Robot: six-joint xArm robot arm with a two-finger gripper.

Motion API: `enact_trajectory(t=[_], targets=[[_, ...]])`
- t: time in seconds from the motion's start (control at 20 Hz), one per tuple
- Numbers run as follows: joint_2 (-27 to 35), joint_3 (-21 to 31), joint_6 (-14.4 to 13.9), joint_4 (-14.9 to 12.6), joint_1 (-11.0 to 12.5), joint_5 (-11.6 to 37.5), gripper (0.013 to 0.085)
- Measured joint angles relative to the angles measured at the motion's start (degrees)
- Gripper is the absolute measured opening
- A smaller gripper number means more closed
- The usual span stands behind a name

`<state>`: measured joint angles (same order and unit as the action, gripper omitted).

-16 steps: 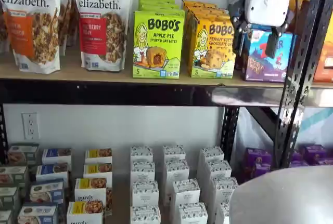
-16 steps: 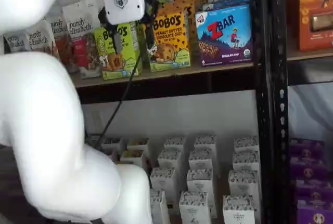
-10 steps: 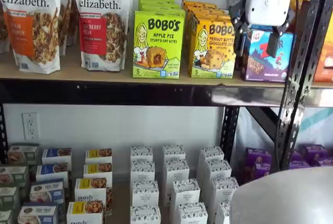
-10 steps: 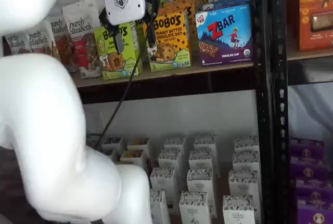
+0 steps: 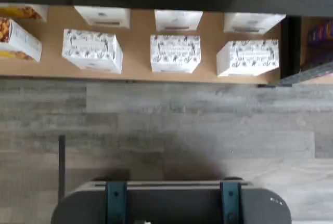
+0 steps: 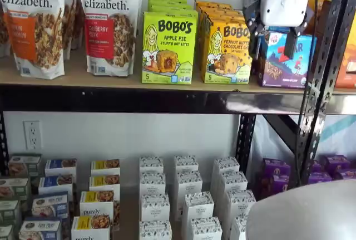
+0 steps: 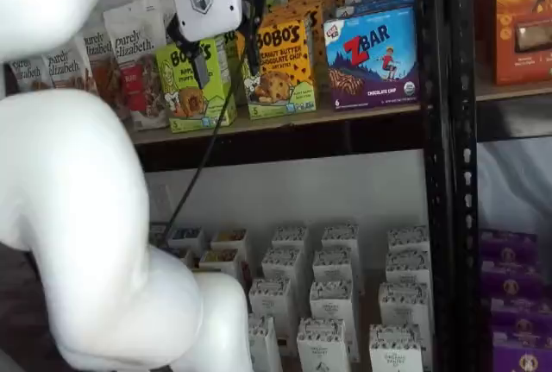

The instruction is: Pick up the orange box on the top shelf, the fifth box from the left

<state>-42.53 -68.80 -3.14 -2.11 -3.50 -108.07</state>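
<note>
The orange box [image 7: 280,68] stands on the top shelf [image 7: 285,122] behind the gripper [image 7: 226,54] — fingers [image 7: 199,68] spread apart, empty — lime-green Bobo's box [image 6: 169,48] and ZBar box [image 7: 373,59] flanking it.

The top shelf [image 6: 111,81] carries two purely elizabeth granola bags [image 6: 108,23] at the left, then a lime-green Bobo's Apple Pie box [image 6: 168,47], then the orange box [image 6: 227,50] standing upright just beside it. Next along stands a blue-purple box [image 6: 281,62]. The end effector [image 6: 272,33] hangs in front of that box, white body above, its two black fingers [image 6: 290,42] spread with a clear gap between them, gripping nothing. On the lower shelf, small white boxes [image 6: 186,187] stand in rows.
</note>
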Motion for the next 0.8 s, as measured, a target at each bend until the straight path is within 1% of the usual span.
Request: enact_trajectory(t=[0.25, 0.3, 0.4, 0.45, 0.55, 0.65, 0.8], targets=[[0.54, 0.32, -1.88, -1.28, -2.0, 4.05, 0.085], [1.37, -0.23, -2.06, -1.02, -2.1, 4.19, 0.085], [2.81, -1.13, -1.82, 1.0, -1.3, 4.58, 0.085], [3.42, -1.35, -1.78, 2.1, -0.98, 5.61, 0.085], [4.38, -1.67, -2.17, 2.62, -1.29, 7.34, 0.085], [5.79, -2.54, -2.85, 1.85, -2.16, 7.88, 0.085], [8.21, -4.05, -4.21, -0.87, -4.03, 8.18, 0.085]])
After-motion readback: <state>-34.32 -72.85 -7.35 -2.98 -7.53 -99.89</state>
